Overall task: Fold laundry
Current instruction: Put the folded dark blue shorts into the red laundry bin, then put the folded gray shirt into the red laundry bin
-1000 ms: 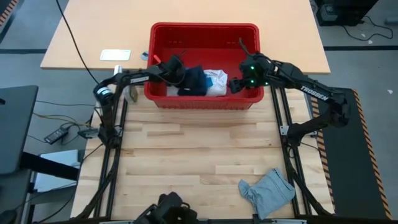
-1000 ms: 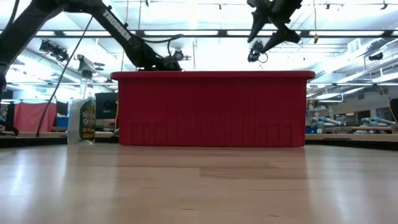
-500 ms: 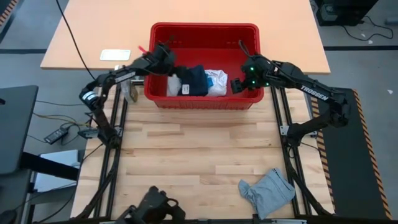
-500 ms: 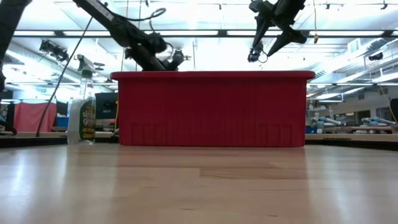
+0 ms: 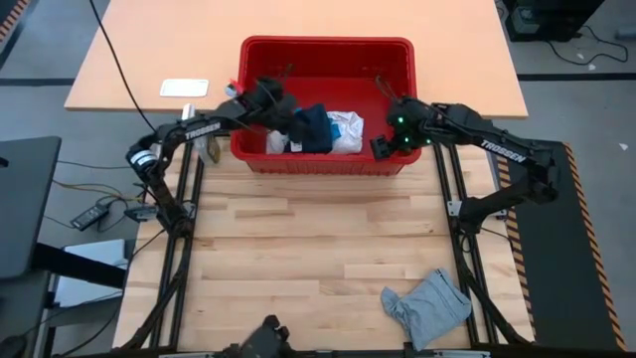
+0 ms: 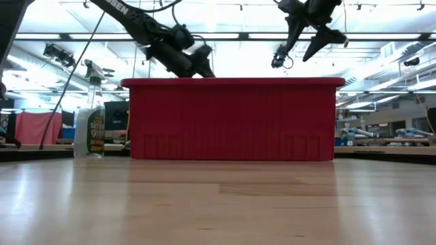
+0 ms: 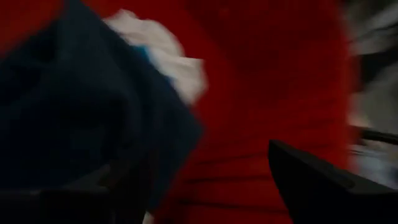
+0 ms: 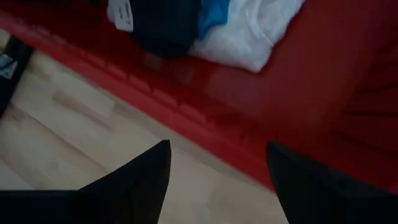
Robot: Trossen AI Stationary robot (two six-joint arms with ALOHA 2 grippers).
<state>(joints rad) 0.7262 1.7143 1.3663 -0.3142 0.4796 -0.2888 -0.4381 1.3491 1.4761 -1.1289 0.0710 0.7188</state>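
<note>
Both arms are reaching over the red basket (image 5: 326, 48) at the table's far edge. The left gripper (image 5: 275, 103) is hanging open and empty above the basket's left side, just beside the navy cloth (image 5: 310, 127), which is lying against the white cloth (image 5: 345, 130). The right gripper (image 5: 384, 145) is hovering partly open, empty, over the basket's near-right rim. The grey cloth (image 5: 427, 306) is lying near right on the table (image 5: 298, 249).

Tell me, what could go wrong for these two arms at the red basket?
The left gripper hangs open beside the dark navy cloth in the red plastic basket; it might grab the crinkly white cloth lying against it too. The right gripper, open, sits over the basket's near wall, which it could knock. The grey cloth lies near the wooden table's edge and might slip off.
</note>
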